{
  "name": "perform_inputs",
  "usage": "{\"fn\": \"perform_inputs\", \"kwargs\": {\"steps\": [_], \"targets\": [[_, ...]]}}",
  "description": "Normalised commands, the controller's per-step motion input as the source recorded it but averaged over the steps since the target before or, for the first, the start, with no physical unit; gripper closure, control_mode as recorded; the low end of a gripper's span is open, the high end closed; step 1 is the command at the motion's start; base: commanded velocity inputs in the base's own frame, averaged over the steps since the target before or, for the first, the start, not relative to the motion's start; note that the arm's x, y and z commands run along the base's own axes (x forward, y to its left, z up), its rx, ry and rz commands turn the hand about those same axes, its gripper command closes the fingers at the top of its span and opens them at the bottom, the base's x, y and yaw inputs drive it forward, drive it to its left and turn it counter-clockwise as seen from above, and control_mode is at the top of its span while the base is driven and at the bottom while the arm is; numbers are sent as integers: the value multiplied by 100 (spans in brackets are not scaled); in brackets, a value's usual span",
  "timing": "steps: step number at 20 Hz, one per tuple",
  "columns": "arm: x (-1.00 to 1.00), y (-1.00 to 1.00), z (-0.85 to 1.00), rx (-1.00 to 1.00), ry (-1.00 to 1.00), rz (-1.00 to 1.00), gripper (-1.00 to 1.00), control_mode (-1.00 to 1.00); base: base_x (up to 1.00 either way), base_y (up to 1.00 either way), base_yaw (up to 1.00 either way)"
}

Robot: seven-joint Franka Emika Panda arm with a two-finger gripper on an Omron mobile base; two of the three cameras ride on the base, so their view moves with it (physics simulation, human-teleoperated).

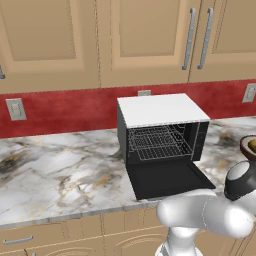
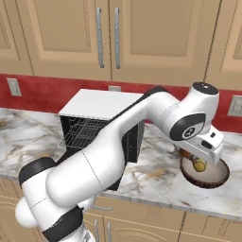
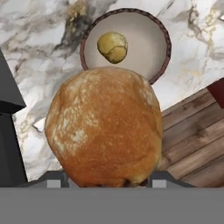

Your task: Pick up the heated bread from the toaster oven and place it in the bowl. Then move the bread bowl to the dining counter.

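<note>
Hand view puts the heated bread (image 3: 104,127) clamped in your hand (image 3: 105,181), with the bowl (image 3: 162,57) straight ahead beyond it on the tabletop (image 3: 39,65). Right base view shows your hand just above its rim; move the bread over the bowl, then lower it in.

one roll (image 3: 105,131), one bowl (image 3: 159,37), one toaster oven (image 1: 160,140), perhaps one small ball (image 3: 112,47)
</note>
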Motion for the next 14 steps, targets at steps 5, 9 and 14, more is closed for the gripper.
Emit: {"fn": "perform_inputs", "kwargs": {"steps": [5, 9, 14], "targets": [[44, -25, -36, 0, 0, -3, 100, -100, 0, 0, 0], [48, -27, -31, 0, 1, -4, 100, -100, 0, 0, 0], [34, -34, -32, 0, 1, -1, 100, -100, 0, 0, 0]]}}
